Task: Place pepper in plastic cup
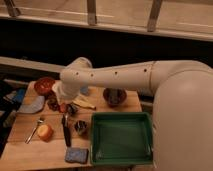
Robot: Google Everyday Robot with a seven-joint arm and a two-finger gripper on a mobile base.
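My gripper (62, 106) hangs at the end of the white arm over the left middle of the wooden table (20, 150). Its pale fingers (53, 104) are shut on the pepper (63, 108), of which only a small red-orange piece shows between them. A bluish patch just behind the wrist looks like the plastic cup (85, 91), mostly hidden by the arm. The gripper sits to the front left of it, close by.
A green tray (121, 156) fills the right front. Near it are a dark bowl (114, 96), a red bowl (44, 85), a round orange fruit (45, 132), a fork (34, 129), a black-handled utensil (66, 132), a metal cup (80, 127), a blue sponge (76, 155) and a grey cloth (31, 105).
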